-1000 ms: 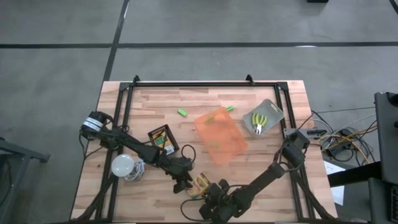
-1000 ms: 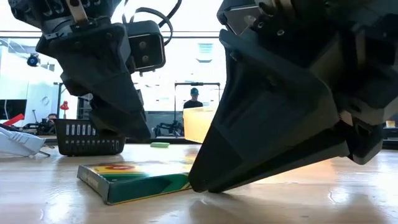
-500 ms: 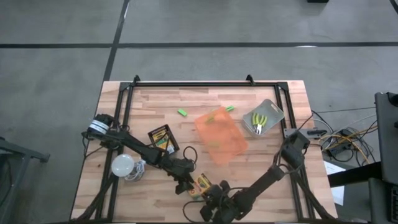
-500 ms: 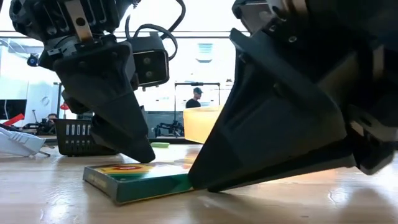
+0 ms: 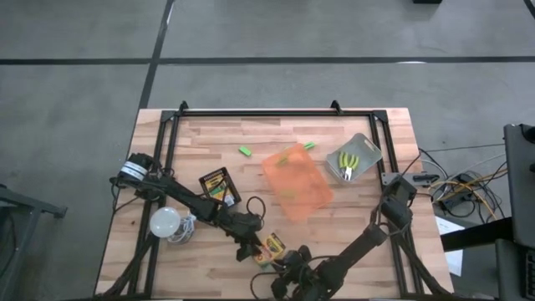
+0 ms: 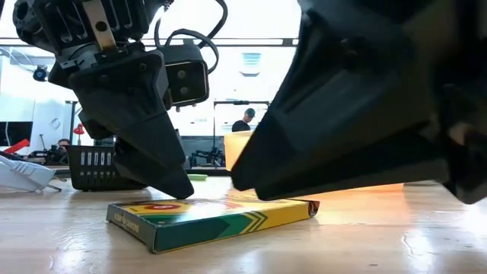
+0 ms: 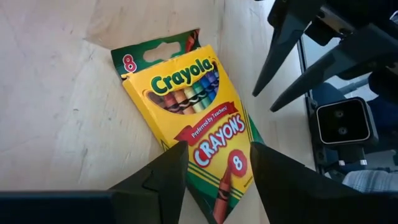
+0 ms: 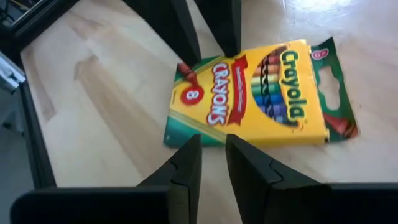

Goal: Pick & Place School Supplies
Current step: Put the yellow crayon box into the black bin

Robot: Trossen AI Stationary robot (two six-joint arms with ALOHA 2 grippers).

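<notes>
A yellow-and-green crayon box point(image 5: 272, 247) lies flat near the table's front edge, face up point(image 7: 189, 106). My left gripper point(image 7: 216, 148) stands open, slanting down over the box end away from its hang tab, one finger over each long side. My right gripper point(image 8: 213, 138) comes from the near right with only a narrow gap between its fingers and nothing in it, its tips at the box's long side. A second crayon box point(image 5: 219, 186), two green blocks point(image 5: 245, 151) point(image 5: 308, 145) and yellow-handled pliers point(image 5: 347, 161) in a grey container lie farther back. My left gripper's fingertip point(image 6: 181, 190) stands right at the top face of the crayon box point(image 6: 213, 213) near its end; whether it touches, I cannot tell. My right gripper's tips point(image 8: 194, 142) are at the box's long side point(image 8: 186, 134) near the same end; contact cannot be told.
An orange translucent tray point(image 5: 297, 181) sits mid-table behind both grippers. A white bulb with cord point(image 5: 165, 222) lies at the left beside my left arm. The black frame rails point(image 5: 251, 113) run along the table's far and side edges.
My right gripper's fingertips have risen from table height, tipping up off the box's edge. The crayon box, half hidden before, still lies flat, now with its right end showing. My left gripper has come down closer to the box.
</notes>
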